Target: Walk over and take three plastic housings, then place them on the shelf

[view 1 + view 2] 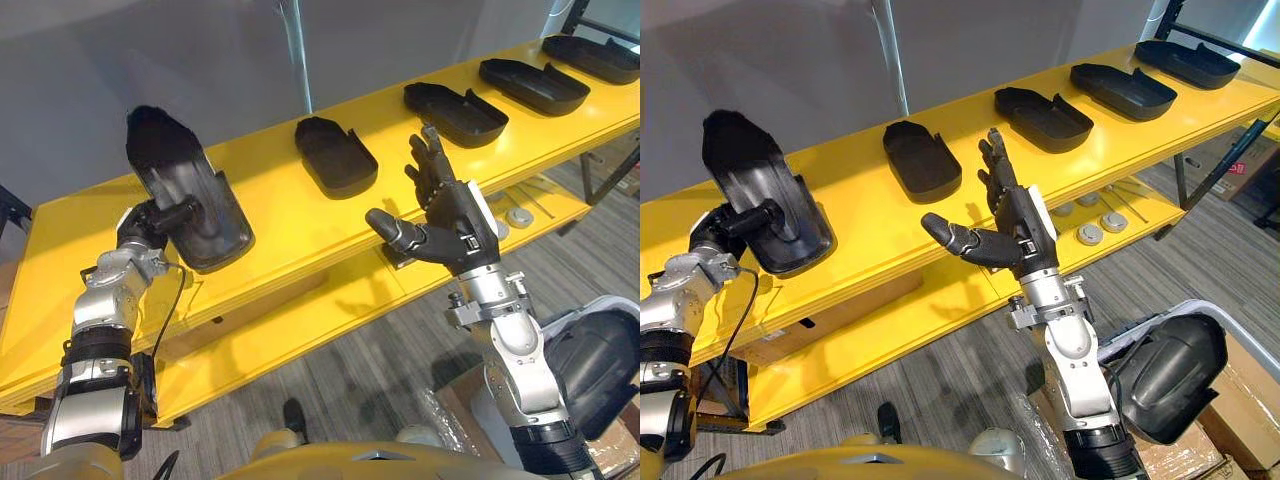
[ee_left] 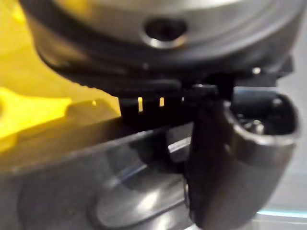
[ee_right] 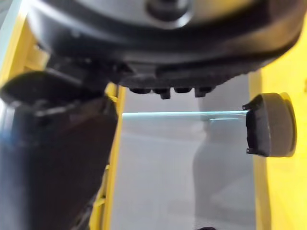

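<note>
Plastic housing (image 1: 185, 190), the one in play, stands at the upper left of the head views. Its far end is lifted off the yellow shelf (image 1: 280, 228) and its near end sits low by the shelf's front edge. The left hand (image 1: 150, 222) is closed on the housing's left side edge, with the thumb laid across the hollow inside. The tilt looks like a piece being set down heel first.

Four more housings (image 1: 337, 155) lie hollow side up in a line running to the upper right, so the held one seems meant for the next spot at the left of that row.

The right hand (image 1: 455, 220) hovers at centre frame over the shelf's front edge, fingers straight and thumb spread, holding nothing. It is well apart from the held piece and near the closest lying housing. Another housing (image 1: 1170, 375) sits at lower right, by the right arm.
</note>
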